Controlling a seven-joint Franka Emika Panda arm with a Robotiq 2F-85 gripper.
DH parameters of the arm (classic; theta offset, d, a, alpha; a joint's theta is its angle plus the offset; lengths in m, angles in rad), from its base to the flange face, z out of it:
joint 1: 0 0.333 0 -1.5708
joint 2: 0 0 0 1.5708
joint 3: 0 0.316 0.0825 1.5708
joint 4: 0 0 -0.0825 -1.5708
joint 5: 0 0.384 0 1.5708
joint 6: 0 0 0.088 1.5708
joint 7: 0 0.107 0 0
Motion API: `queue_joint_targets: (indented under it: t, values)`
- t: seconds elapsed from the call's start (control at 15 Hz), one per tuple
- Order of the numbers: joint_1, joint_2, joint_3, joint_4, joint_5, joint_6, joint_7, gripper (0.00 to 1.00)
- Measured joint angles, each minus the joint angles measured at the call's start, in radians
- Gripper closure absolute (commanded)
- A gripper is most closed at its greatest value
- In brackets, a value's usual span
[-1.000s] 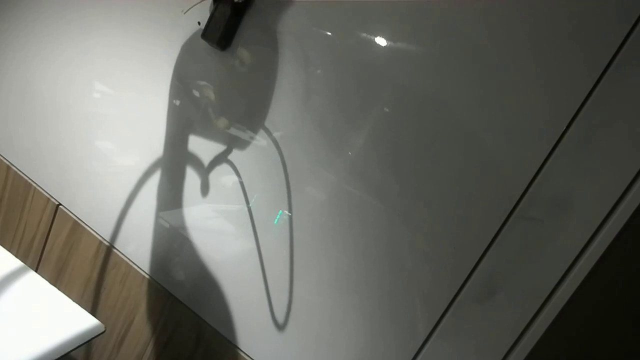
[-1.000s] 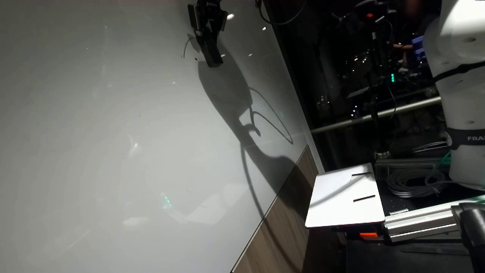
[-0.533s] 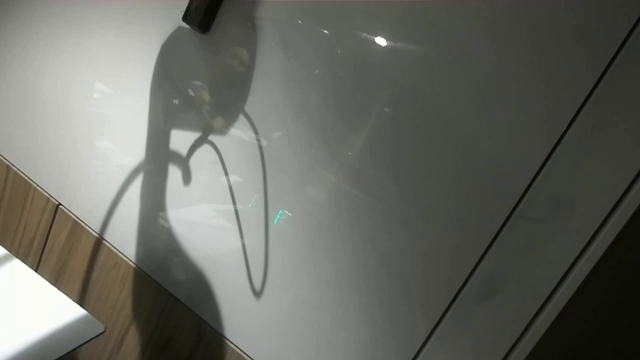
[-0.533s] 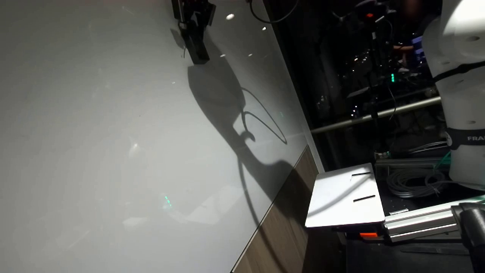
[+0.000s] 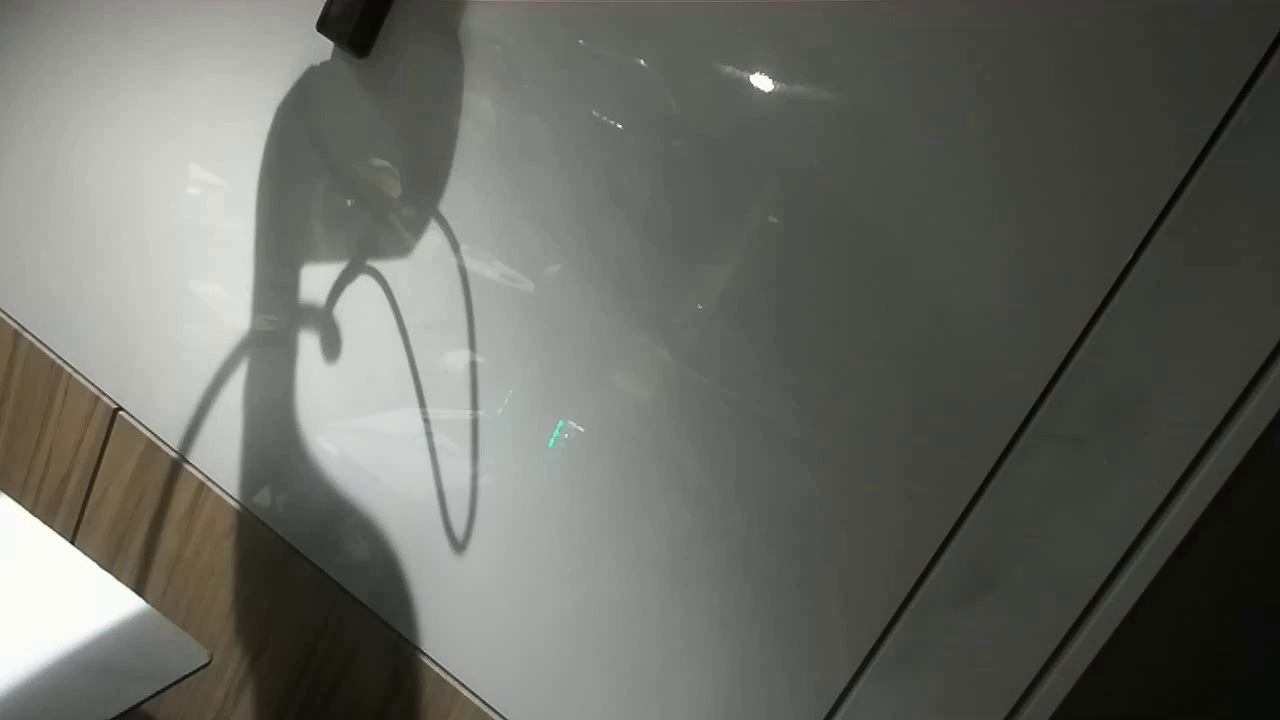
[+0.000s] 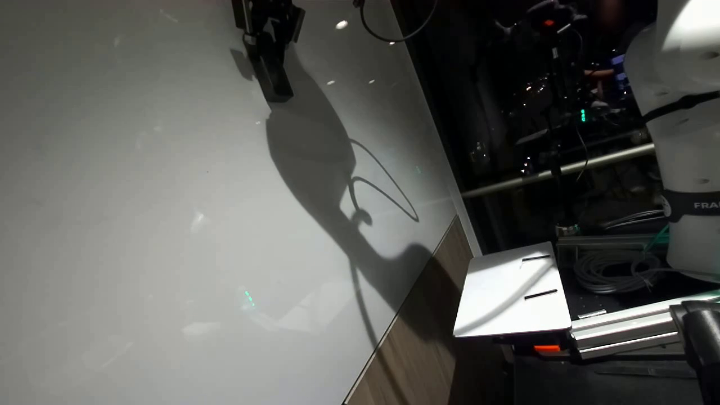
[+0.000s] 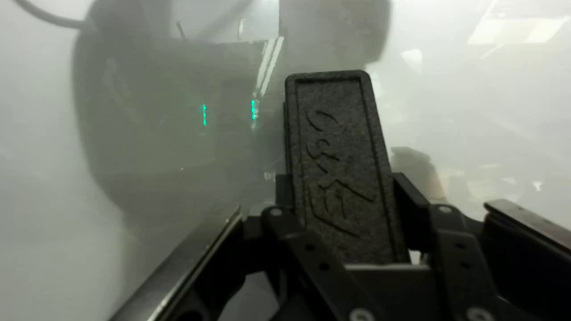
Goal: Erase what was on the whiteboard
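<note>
A dark eraser [image 7: 340, 160] is clamped by its long sides between the fingers [image 7: 409, 200] of the gripper [image 7: 344, 196], its broad face, scored with line marks, turned to the wrist view. The eraser is held near the surface of the whiteboard [image 6: 140, 225], a glossy pale panel by which much of both exterior views is filled; whether contact is made cannot be told. In both exterior views the eraser is tilted and framed near the upper edge. Across the whiteboard a broad shadow [image 5: 410, 110] is cast, a thin loop traced beside it. The surface is flecked with glare [image 5: 762, 82] and green reflections [image 7: 204, 115], and one side is crossed by a thin dark line [image 5: 1055, 375]. The whiteboard is bordered by a wood strip [image 5: 45, 430], beside which a white plate [image 6: 498, 281] with two dark slots is seen. At the frame's edge in an exterior view, part of the white arm [image 6: 694, 163] is shown, with a cable coil [image 6: 593, 281] and a metal rail [image 6: 624, 332] set near it.
</note>
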Motion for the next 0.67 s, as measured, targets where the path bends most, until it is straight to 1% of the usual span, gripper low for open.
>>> queue_joint_targets:
  t: [0.33,0.67]
  values:
    - [0.031,0.02,0.051,-0.041,-0.004,0.081,0.035,0.7]
    - [0.031,0.024,0.056,-0.053,-0.007,0.095,0.035,0.7]
